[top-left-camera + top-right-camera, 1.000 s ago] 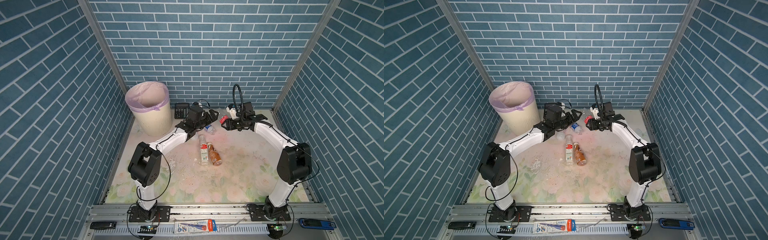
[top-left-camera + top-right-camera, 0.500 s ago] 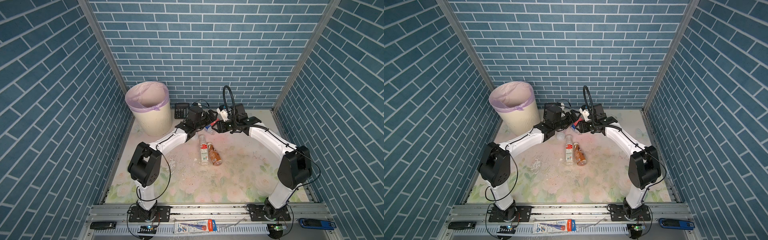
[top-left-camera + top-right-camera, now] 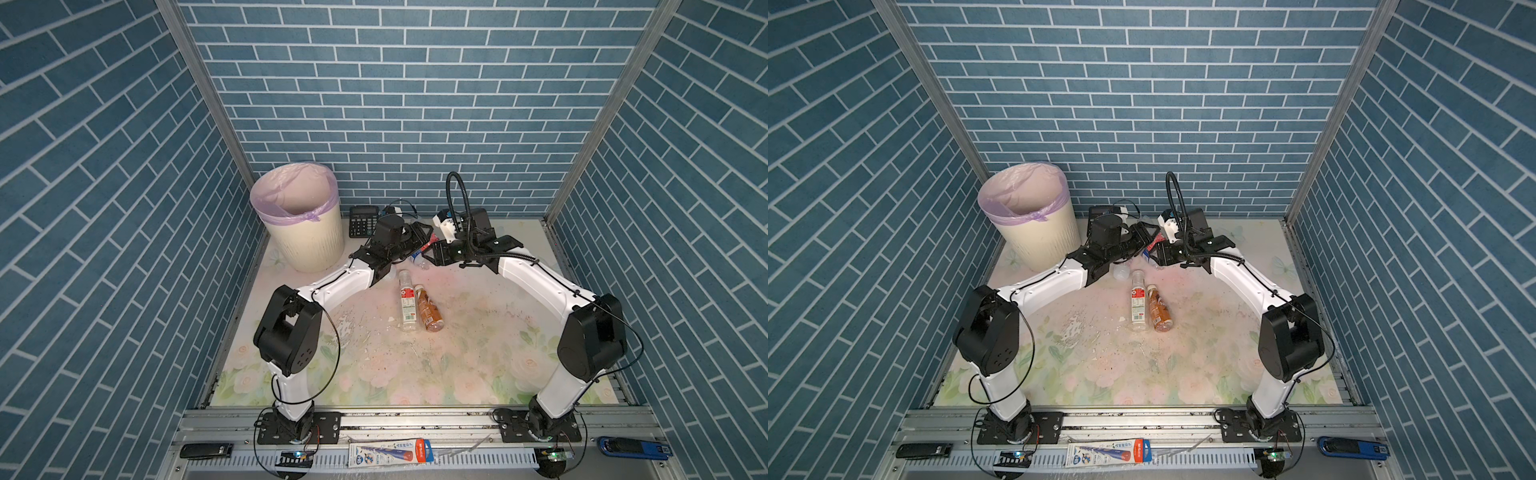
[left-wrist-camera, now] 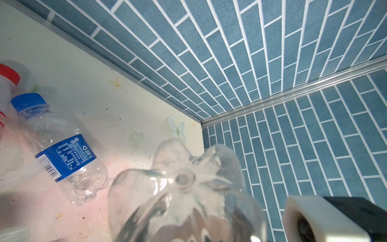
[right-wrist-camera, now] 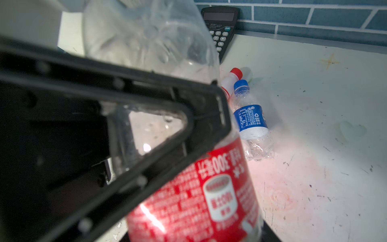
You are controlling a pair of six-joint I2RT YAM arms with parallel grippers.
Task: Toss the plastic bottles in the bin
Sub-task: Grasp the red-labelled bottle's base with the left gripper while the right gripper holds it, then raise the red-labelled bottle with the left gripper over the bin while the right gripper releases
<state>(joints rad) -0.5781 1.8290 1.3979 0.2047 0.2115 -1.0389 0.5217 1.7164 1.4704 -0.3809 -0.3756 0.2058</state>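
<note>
At about 12 o'clock on the desk (image 3: pixel 478 353), just short of the back wall, the two grippers meet tip to tip. The right gripper (image 3: pixel 433 254) is closed around a red-labelled bottle (image 5: pixel 219 188) and holds it off the desk, with its far end toward the left gripper (image 3: pixel 422 240). In the left wrist view that bottle's clear base fills the foreground, but the jaws are out of sight. I cannot tell how far the left gripper is closed or whether it has any grip. Just beside them on the desk lie a blue-labelled bottle (image 4: pixel 65 155) and, at its neck, a white bottle with a red cap (image 5: pixel 232 78). Near the desk's centre a clear bottle with a white label (image 3: pixel 408 305) and an amber bottle (image 3: pixel 429 313) lie side by side, caps toward 12 o'clock. The bin (image 3: pixel 309 249) stands upright at about 10 o'clock, with a lilac liner over its rim. A calculator (image 3: pixel 361 221) sits at 11 o'clock, between the bin and the grippers.
</note>
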